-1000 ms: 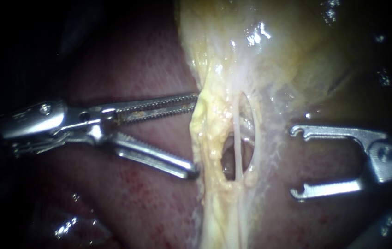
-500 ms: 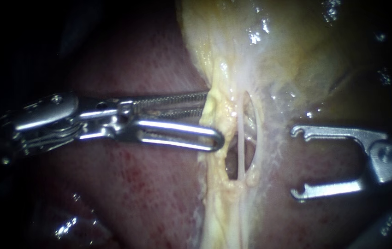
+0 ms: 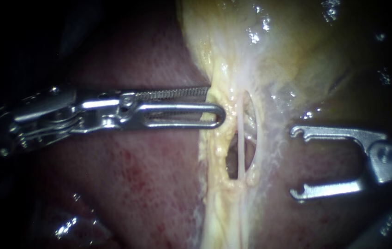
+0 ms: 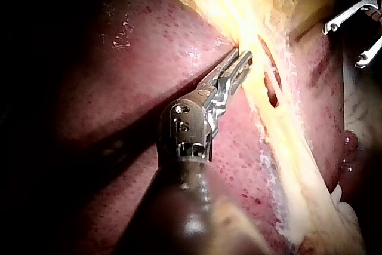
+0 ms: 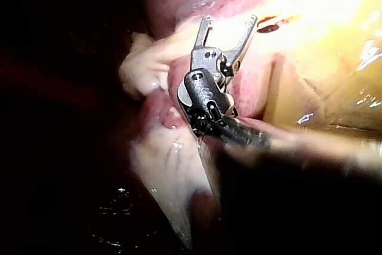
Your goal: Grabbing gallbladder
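My left instrument [image 3: 215,105] pinches the gallbladder [image 3: 288,50] edge between its 2 jaws. My right instrument [image 3: 296,161] sits wide open nearby, gripping nothing.

Surgical lab, ex-vivo setup: bare liver [image 3: 127,184] & gallbladder [image 3: 274,50] tissue lit close-up, dark surrounds, left instrument [image 3: 214,108] + right instrument [image 3: 297,162] both slender steel.

Glistening yellow gallbladder [image 3: 288,50], wide above, tapering to a pale band, lying on red liver [image 3: 127,184]
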`<state>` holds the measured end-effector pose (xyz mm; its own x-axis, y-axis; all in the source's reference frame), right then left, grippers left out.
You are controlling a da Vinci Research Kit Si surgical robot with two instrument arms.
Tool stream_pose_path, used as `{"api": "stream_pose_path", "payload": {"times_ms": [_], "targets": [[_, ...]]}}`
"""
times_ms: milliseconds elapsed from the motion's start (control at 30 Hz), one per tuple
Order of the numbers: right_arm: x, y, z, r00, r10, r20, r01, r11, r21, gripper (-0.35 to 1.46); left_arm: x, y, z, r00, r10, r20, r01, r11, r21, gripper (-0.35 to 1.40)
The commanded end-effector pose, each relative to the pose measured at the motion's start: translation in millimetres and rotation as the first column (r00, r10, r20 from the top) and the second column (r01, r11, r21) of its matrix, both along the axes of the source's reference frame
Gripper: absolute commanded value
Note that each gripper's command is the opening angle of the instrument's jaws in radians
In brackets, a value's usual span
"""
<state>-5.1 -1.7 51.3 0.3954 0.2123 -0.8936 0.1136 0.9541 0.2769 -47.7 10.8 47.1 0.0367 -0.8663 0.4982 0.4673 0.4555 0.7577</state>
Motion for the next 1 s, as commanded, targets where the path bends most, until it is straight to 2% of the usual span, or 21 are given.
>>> {"api": "stream_pose_path", "payload": {"times_ms": [33,167,267,1000], "targets": [[0.0,0.0,0.0,1.0000,0.000,0.000,0.000,1.000,0.000,0.59,0.1,-0.1,0.0,1.0000,0.000,-0.008,0.000,1.000,0.005,-0.09],[0.0,0.0,0.0,1.0000,0.000,0.000,0.000,1.000,0.000,0.59,0.3,-0.2,0.0,0.9995,-0.007,-0.032,0.007,1.000,0.010,-0.30],[0.0,0.0,0.0,1.0000,0.002,0.001,-0.002,1.000,0.005,0.59,0.4,-0.3,0.0,0.9993,-0.005,-0.036,0.005,1.000,0.014,-0.35],[0.0,-0.1,-0.1,1.0000,0.002,0.001,-0.002,1.000,0.005,0.58,0.6,-0.8,-0.5,0.9994,0.006,-0.034,-0.005,1.000,0.022,-0.35]]}}
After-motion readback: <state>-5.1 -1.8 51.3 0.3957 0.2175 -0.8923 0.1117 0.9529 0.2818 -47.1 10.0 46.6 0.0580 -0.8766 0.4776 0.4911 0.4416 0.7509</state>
